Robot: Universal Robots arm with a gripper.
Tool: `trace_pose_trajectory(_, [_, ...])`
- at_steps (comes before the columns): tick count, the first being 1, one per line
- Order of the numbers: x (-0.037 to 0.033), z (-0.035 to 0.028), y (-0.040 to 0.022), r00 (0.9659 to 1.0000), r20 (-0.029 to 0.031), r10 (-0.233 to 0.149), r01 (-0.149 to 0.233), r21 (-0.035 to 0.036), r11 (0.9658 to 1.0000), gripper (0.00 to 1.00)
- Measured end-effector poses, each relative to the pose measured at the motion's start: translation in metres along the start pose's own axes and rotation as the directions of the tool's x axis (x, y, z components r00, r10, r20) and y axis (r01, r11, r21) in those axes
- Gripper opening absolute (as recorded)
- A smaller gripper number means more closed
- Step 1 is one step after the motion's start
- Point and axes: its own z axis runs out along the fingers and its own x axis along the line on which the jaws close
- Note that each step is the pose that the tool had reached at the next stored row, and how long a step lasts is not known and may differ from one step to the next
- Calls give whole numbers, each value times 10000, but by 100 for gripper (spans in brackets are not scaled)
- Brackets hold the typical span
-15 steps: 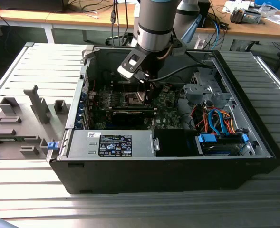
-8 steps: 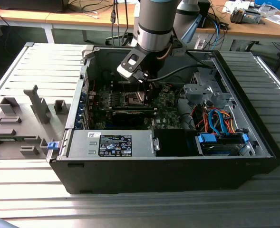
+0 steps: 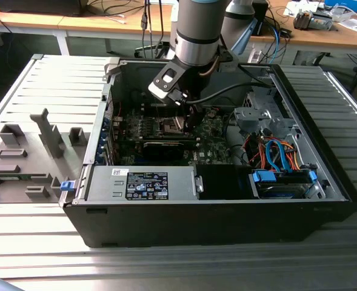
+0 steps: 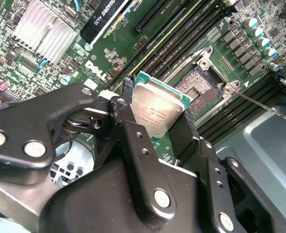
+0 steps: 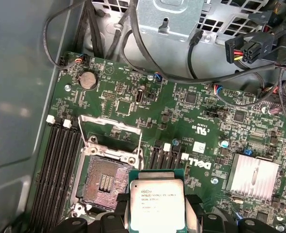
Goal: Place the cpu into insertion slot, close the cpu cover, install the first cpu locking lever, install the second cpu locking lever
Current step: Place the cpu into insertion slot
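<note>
One cpu [image 5: 156, 203], metal top up, in pincer [image 4: 156, 124] beside insertion slot [image 5: 104, 184]

Silver-grey cpu [image 5: 156, 204] (green edge); dark insertion slot [image 5: 103, 187]; black gripper [image 4: 155, 116]; green circuit board [image 5: 133, 97].

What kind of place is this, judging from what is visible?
Probably a robotics lab or test workshop: a robot arm reaches into an open computer case set on a slotted metal table, with wooden desks and cables behind it. Its tool holds the cpu.
</note>
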Motion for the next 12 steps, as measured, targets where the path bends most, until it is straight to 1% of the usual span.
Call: trace_pose_trajectory(12, [-1, 0, 0, 9993, -5, 369, -369, -14, 9993, 54])
